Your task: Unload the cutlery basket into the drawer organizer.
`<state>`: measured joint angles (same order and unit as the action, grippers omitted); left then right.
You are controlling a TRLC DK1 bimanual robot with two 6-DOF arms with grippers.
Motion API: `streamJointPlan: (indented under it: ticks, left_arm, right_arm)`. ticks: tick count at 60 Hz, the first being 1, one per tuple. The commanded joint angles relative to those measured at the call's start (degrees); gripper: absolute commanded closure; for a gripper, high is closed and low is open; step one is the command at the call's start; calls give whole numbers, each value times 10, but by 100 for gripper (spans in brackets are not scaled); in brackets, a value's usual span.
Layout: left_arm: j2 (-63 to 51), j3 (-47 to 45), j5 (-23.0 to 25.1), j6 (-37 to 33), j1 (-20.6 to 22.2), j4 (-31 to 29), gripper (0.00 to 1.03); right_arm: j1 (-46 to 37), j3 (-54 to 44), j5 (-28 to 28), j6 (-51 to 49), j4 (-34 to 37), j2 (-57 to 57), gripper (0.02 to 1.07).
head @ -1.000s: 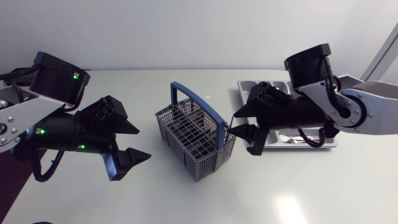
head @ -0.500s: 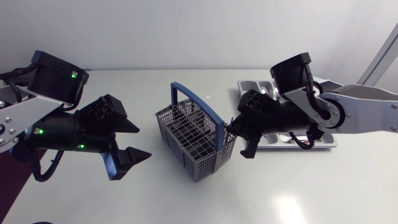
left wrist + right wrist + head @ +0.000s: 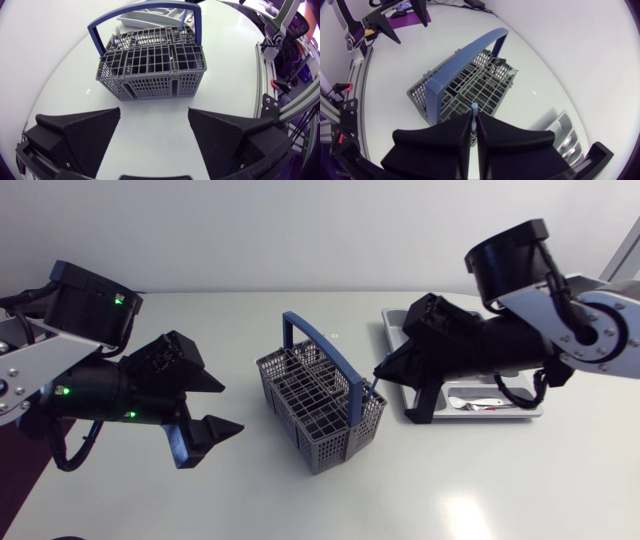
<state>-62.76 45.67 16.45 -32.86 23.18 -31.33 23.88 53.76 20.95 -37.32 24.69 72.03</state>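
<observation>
The cutlery basket [image 3: 318, 408], grey mesh with an upright blue handle [image 3: 322, 345], stands on the white worktop [image 3: 480, 490] about midway between the two arms, set cornerwise to the front edge. To its left the left gripper [image 3: 229, 408] hovers near it but apart, fingers spread wide with nothing between them. From that wrist, the basket sits ahead of the gap with one long mesh wall facing the fingers. At the basket's right corner, just beside the foot of the handle, the right gripper [image 3: 384, 383] points down at the rim. Its fingers are pressed together on a slim utensil [image 3: 474, 106], whose pale tip shows just past the fingertips. A dark cutlery end [image 3: 496, 62] stands up in a cell on the far side of the handle. Behind the right arm the silver-grey drawer organizer [image 3: 392, 330] lies flat at the worktop's far right, largely covered by the arm. A pale piece of cutlery [image 3: 470, 401] lies in it.
</observation>
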Motion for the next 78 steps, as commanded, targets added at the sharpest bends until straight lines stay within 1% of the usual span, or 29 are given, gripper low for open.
streamJointPlan:
  ticks: [1, 14, 23, 30, 39, 43, 52, 72, 78]
  left_arm:
    - [1, -15, 6, -4, 3, 7, 5]
    - [1, -17, 6, -7, 2, 8, 5]
    - [1, -18, 6, -11, 1, 9, 5]
    - [-2, -22, 6, -11, 0, 14, 5]
    - [-5, -26, 7, -12, 0, 20, 5]
    - [-7, -25, 7, -12, 0, 21, 5]
    - [-10, -23, 7, -12, 1, 21, 5]
    - [-10, -25, 7, -12, 2, 21, 5]
    - [-10, -26, 7, -11, 2, 21, 5]
  right_arm:
    - [-6, 27, 2, 9, 15, -24, 101]
    - [-39, 94, 29, 11, 91, -65, 101]
    - [-92, 150, 59, 6, 146, -68, 101]
    - [-144, 185, 77, -5, 183, -44, 101]
    - [-200, 208, 81, -11, 208, 23, 101]
    - [-208, 216, 65, -14, 214, 59, 101]
    - [-235, 260, 61, 4, 237, 147, 102]
    - [-254, 388, 40, 46, 288, 348, 102]
    - [-253, 435, 34, 49, 323, 405, 101]
